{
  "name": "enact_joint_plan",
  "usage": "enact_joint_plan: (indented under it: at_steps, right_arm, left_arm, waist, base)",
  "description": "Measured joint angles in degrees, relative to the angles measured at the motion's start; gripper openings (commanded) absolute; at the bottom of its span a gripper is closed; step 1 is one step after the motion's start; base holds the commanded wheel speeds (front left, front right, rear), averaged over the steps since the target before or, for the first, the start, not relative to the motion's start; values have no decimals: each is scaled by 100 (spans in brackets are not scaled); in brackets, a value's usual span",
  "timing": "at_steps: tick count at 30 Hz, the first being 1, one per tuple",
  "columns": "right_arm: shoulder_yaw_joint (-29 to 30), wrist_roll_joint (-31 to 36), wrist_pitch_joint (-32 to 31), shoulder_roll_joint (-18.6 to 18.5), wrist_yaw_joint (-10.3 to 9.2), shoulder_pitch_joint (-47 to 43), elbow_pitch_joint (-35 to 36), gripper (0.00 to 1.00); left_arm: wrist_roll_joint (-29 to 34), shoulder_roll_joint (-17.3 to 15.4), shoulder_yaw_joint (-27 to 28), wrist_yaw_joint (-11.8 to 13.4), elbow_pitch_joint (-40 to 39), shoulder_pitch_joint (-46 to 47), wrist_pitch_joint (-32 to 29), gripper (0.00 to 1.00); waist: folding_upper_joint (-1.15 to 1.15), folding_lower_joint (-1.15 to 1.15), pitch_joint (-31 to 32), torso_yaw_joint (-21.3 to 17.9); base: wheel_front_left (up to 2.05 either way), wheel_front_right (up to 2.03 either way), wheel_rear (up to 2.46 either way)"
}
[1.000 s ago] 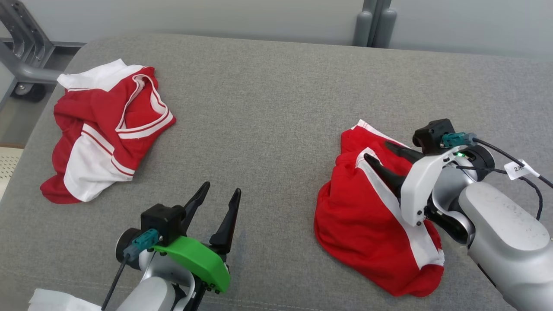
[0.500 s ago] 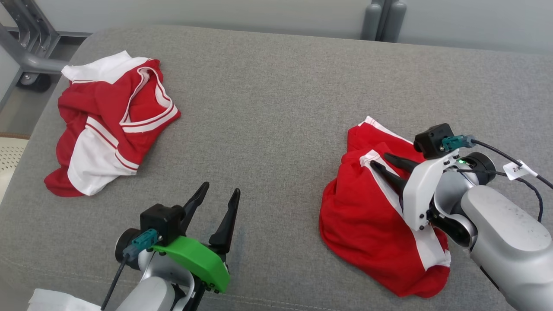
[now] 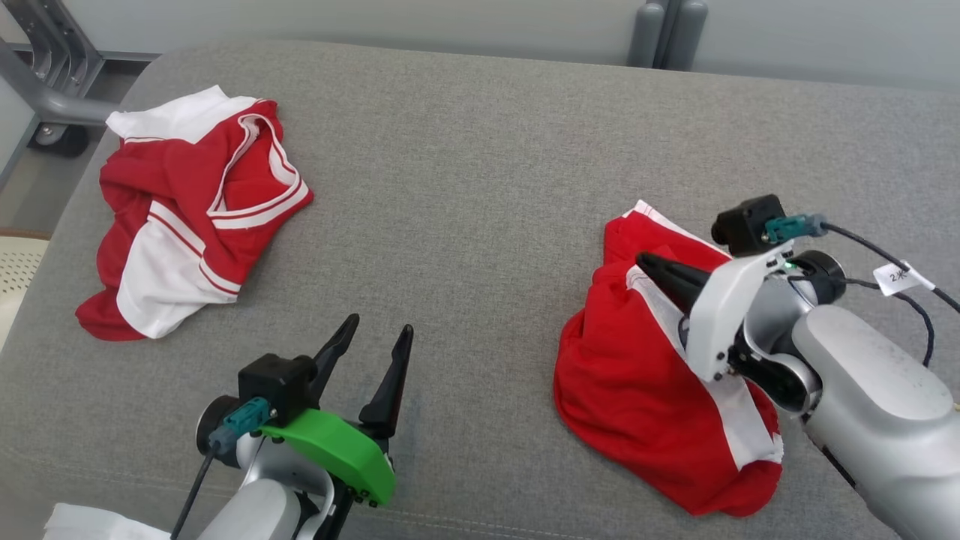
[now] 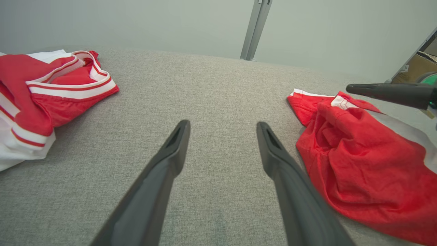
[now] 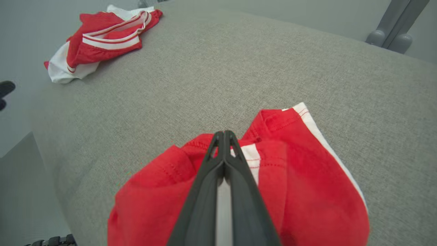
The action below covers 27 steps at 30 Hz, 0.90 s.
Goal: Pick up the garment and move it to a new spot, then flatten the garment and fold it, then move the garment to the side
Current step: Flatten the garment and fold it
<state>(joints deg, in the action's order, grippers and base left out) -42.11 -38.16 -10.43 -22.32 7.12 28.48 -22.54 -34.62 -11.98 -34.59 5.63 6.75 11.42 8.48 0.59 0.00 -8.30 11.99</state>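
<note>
A crumpled red garment (image 3: 622,375) (image 4: 358,153) (image 5: 300,177) with a white side stripe lies at the right of the grey cushion (image 3: 465,187). My right gripper (image 3: 643,260) (image 5: 223,133) (image 4: 348,89) hovers just over its upper fold, fingers pressed together. No cloth shows between the tips. A second red and white garment (image 3: 187,202) (image 4: 41,92) (image 5: 99,41) lies bunched at the far left. My left gripper (image 3: 379,325) (image 4: 222,125) stands open near the front edge, over bare cushion between the two garments.
A grey metal frame (image 3: 45,90) with a wheel stands off the cushion's back left corner. Grey posts (image 3: 664,30) rise behind the back edge. Something white (image 3: 75,521) lies at the lower left by my left arm. Bare cushion stretches between the garments.
My right gripper's fingers have closed together and its tips have shifted slightly up and back over the garment's fold. The garment keeps its shape. The left arm has barely moved.
</note>
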Motion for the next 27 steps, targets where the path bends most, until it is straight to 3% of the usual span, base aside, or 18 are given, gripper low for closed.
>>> enact_joint_plan:
  at_steps: [4, 7, 8, 9, 10, 11, 12, 13, 26, 27]
  right_arm:
    - [57, -259, 30, 149, 1, 254, 271, 0]
    - [84, -272, -53, 30, 1, 377, 314, 0]
    - [86, -275, -89, -24, 1, 376, 278, 36]
    - [86, -274, -121, -76, 1, 375, 235, 47]
    - [65, -268, -163, -124, 1, 374, 186, 47]
    - [37, -259, -225, -164, 1, 365, 152, 80]
    - [29, -261, -281, -187, 1, 346, 127, 95]
    - [30, -268, -331, -197, 1, 317, 109, 100]
    - [-161, -320, -634, -182, 1, 134, -40, 100]
    - [-169, -320, -634, -170, 1, 137, -38, 91]
  left_arm:
    - [-21, -1, 98, 0, 27, -1, 23, 100]
    - [-35, 16, 80, 0, 27, -1, 23, 100]
    - [-35, 19, 77, 0, 27, -1, 23, 100]
    - [-35, 19, 76, 0, 27, -1, 24, 100]
    - [-35, 20, 76, 0, 29, -1, 25, 100]
    - [-36, 20, 74, 0, 27, -1, 25, 100]
    - [-36, 20, 73, 0, 21, -1, 26, 100]
    - [-36, 20, 71, 0, 14, -1, 26, 100]
    - [-35, 15, 56, -1, 25, 0, 48, 100]
    - [-35, 16, 52, -1, 25, 1, 48, 100]
  waist:
    - [0, 0, 20, -39]
    - [0, 0, 40, -68]
    - [0, 0, 44, -74]
    - [0, 0, 48, -78]
    - [0, 0, 52, -83]
    - [0, 0, 54, -86]
    - [0, 0, 48, -89]
    - [0, 0, 36, -92]
    - [0, 0, -127, -66]
    - [0, 0, -129, -60]
  base:
    - [0, 0, 0]
    - [0, 0, 0]
    - [0, 0, 0]
    - [0, 0, 0]
    - [0, 0, 0]
    - [0, 0, 0]
    - [0, 0, 0]
    - [0, 0, 0]
    - [0, 0, 0]
    - [0, 0, 0]
